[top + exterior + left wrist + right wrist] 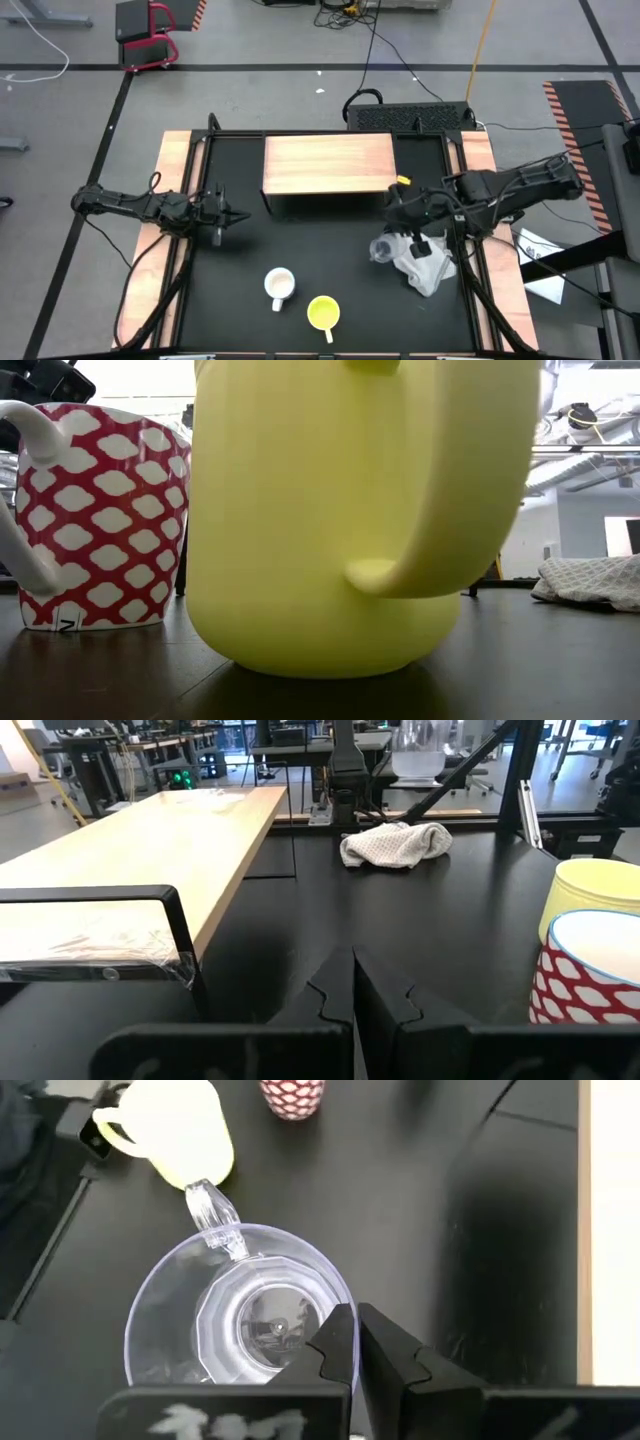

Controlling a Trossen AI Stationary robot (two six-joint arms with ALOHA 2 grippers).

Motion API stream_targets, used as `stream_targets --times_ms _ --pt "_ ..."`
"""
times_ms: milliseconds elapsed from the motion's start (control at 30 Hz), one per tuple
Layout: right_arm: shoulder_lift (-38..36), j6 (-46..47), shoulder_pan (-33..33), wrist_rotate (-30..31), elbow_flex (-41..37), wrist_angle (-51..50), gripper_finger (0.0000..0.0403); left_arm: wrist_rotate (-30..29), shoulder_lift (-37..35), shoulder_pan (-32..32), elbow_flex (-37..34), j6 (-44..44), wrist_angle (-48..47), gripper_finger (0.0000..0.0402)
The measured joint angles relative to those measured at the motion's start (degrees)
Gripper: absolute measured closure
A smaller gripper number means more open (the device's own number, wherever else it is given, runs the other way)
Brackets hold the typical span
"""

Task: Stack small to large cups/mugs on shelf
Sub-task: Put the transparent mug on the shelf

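Gripping: right gripper (356, 1342) clenched on clear glass cup (240, 1310) rim, near table's right edge.
Left gripper (352, 982): clenched, empty.
Shelf (328, 164): top bare.

The high view looks straight down on the whole counter (330, 250) and both arms. The low view sits at counter height, pressed close to the yellow mug (340, 520), which fills most of it, with the patterned mug (95, 520) beside. The left wrist view looks level across the counter and shares both mugs. The right wrist view looks steeply down into the glass cup (240, 1310), sharing both mugs too.
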Motion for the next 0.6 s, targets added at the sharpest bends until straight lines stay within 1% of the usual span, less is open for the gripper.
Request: stream_targets --times_ms 133,433,600 --pt "0.1 0.1 -1.8 -1.5 1.2 -2.4 0.0403 0.0 0.0 0.0 0.0 0.3 -0.1 0.0398" --pt "0.1 -1.0 -5.2 -2.3 9.2 -4.5 0.0403 0.0 0.0 0.0 0.0 1.5 -0.2 0.0398" --pt "2.1 -0.6 -6.4 -2.3 14.3 -9.8 0.0403 0.0 0.0 0.0 0.0 1.9 -0.2 0.0398"
